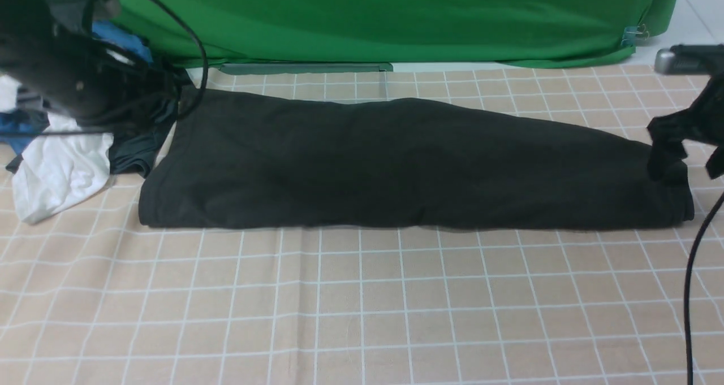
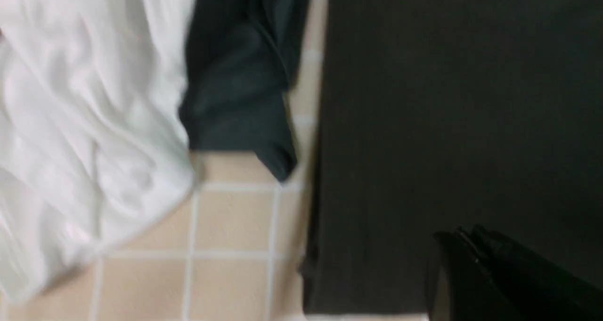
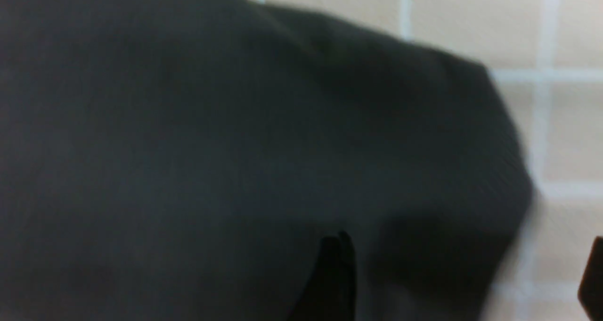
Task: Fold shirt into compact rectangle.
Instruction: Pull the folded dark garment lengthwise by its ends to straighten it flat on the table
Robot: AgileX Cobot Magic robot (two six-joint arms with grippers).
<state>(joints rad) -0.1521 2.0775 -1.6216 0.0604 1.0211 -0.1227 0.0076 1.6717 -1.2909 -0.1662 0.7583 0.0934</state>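
Note:
The black shirt point(image 1: 396, 164) lies folded into a long strip across the checked tablecloth point(image 1: 362, 306). Its print and neck label are hidden. My left arm point(image 1: 73, 79) hovers blurred over the strip's left end. In the left wrist view, the left gripper point(image 2: 464, 243) is shut with nothing in it, well above the shirt point(image 2: 447, 123) near its edge. My right gripper point(image 1: 690, 153) is at the strip's right end. It is open, its fingertips far apart point(image 3: 466, 250) over the rounded end of the shirt point(image 3: 212, 146), one finger point(image 3: 335, 264) above the fabric and the other beyond it.
A white garment point(image 1: 56, 164) and a smaller dark grey-teal garment point(image 1: 133, 153) lie bunched left of the shirt, with blue cloth point(image 1: 121, 37) behind. A green backdrop point(image 1: 396, 17) hangs along the far edge. A black cable point(image 1: 693, 294) hangs at the right.

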